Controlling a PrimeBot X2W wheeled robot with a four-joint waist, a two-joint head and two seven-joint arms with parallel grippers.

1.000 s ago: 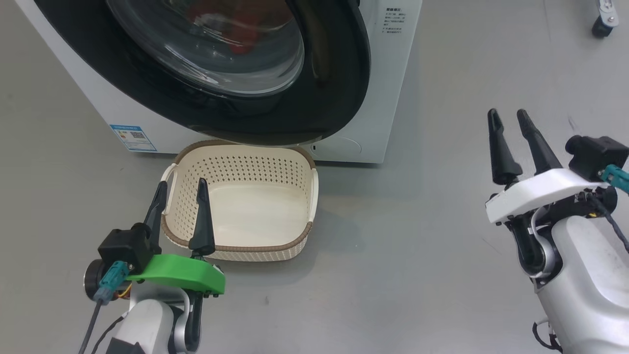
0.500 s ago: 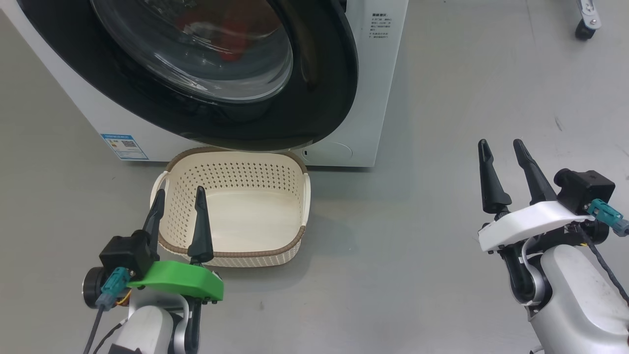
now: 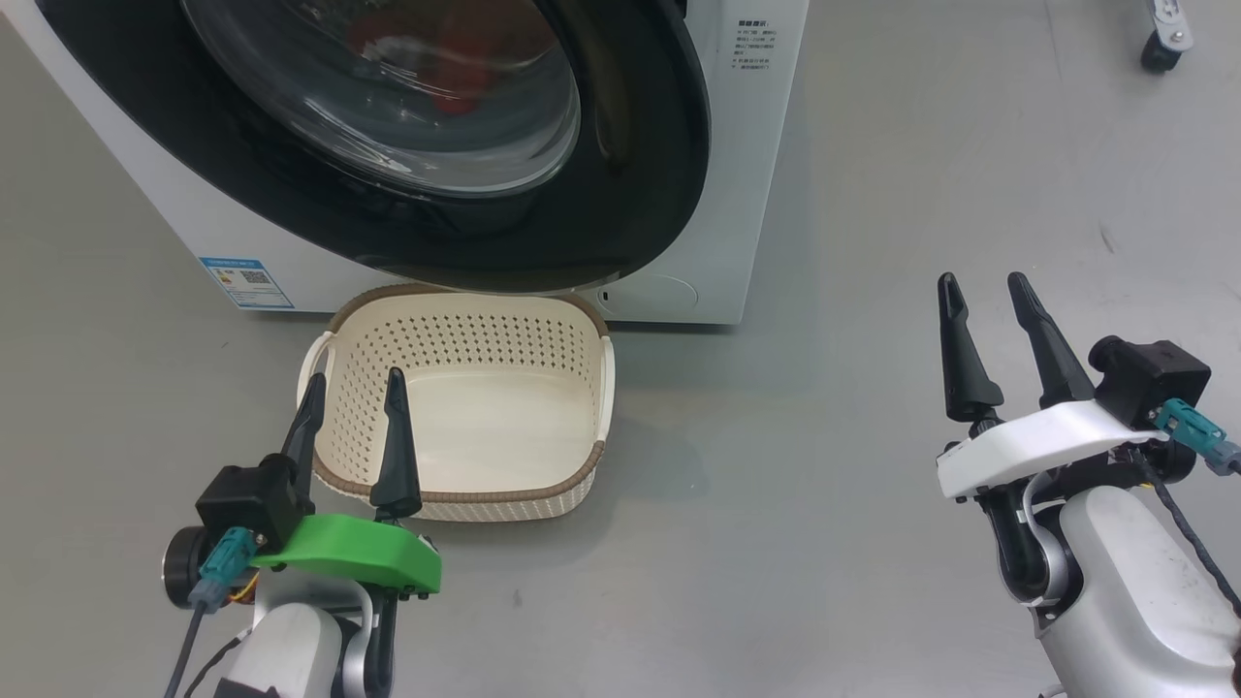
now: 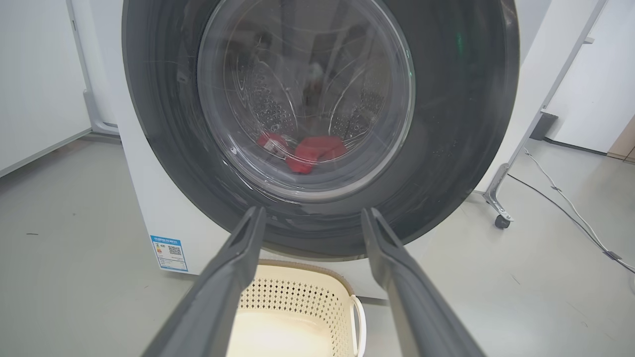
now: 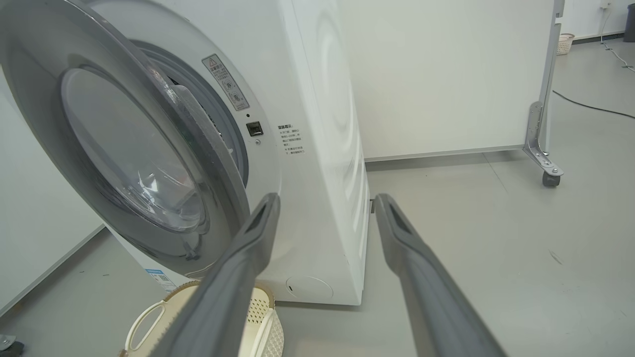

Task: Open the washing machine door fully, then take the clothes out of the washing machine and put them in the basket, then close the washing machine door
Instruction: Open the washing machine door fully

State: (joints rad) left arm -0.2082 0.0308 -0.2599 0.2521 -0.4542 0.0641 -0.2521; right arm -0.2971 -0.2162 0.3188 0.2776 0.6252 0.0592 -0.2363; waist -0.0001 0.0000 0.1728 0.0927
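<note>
Clothes (image 4: 312, 151) sit behind washing machine door (image 4: 446, 148), beyond wide, empty left pincer (image 3: 356, 378) and right pincer (image 3: 981, 281).

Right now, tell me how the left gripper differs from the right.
The left gripper sits on a green bracket, the right gripper on a white bracket. The left gripper hangs at the near rim of the basket; the right gripper is over floor, apart from it. Both are open and empty.

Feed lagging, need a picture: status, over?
Left pincer open, empty; right pincer open, empty. Door ajar on washing machine, clothes inside. Basket sits under door's edge.
</note>
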